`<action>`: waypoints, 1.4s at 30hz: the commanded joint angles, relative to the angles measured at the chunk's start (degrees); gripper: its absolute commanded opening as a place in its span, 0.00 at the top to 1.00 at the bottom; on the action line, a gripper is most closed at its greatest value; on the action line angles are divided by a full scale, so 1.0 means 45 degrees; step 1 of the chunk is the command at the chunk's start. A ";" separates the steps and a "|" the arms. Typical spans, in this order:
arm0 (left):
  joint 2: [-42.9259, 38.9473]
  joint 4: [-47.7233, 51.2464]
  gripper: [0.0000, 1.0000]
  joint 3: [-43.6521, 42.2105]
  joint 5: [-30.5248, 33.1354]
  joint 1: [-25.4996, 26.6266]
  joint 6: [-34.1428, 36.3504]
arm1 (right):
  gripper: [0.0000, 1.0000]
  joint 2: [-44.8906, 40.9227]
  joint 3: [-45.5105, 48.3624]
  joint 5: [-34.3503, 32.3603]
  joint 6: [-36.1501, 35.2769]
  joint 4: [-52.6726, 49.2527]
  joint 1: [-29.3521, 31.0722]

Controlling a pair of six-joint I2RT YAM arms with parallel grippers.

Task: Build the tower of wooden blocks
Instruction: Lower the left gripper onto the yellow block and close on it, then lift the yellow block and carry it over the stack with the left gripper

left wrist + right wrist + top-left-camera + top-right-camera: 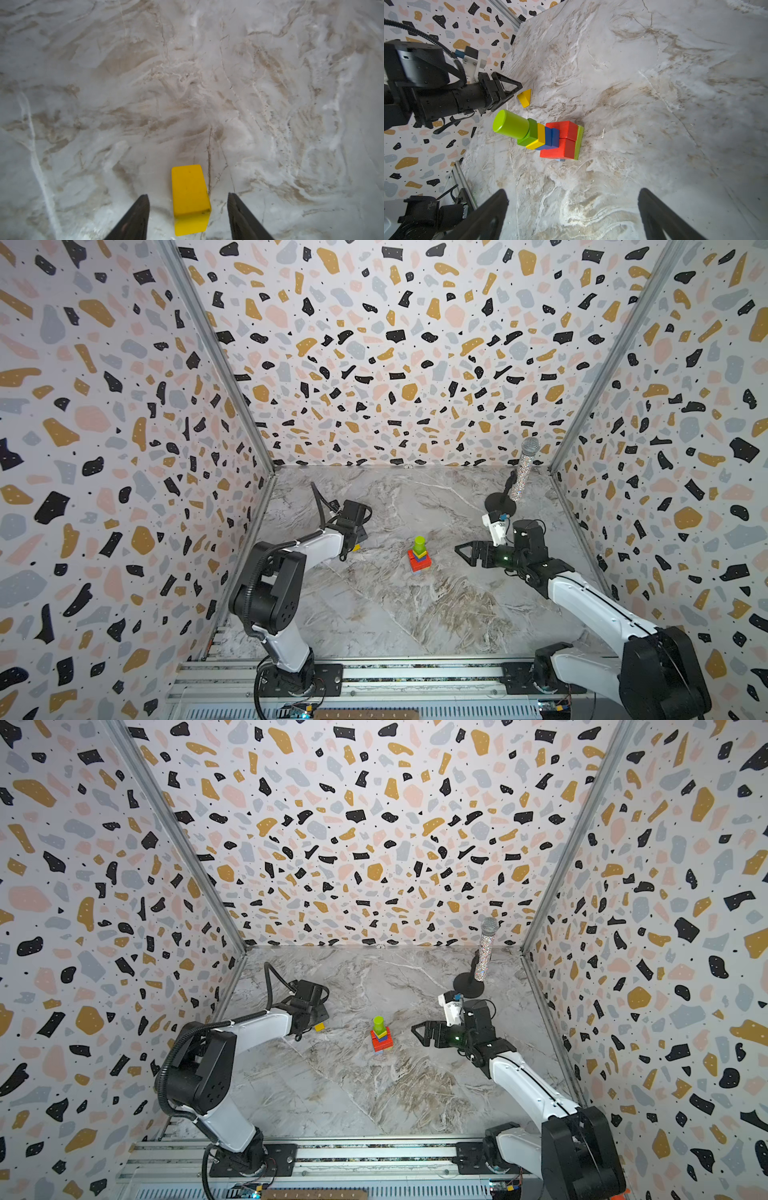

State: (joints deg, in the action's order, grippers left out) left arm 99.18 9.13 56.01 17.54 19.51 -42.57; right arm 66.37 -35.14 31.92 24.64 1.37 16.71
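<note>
Nearing the finish: tower up, one block loose

In both top views the tower [419, 558] stands in the middle of the marble table [374, 614], with the green cylinder [419, 544] on top. A yellow block [319, 1027] lies well apart from it. Left wrist view: the left gripper [188, 195] straddles that block, jaws parted, touching neither side. Right wrist view: the right gripper [573, 192] gapes wide and empty, near the tower but clear of it. My read: only this yellow piece is left to place.
</note>
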 commanded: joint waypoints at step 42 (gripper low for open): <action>-0.2990 0.3317 0.80 0.2470 -0.1692 0.0727 0.3258 | 0.01 0.0387 -0.0002 -0.0110 -0.0083 0.0147 -0.0045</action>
State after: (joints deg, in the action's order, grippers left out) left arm 89.23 19.92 64.40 12.19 21.67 -31.51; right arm 68.31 -34.63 32.08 24.62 2.92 16.71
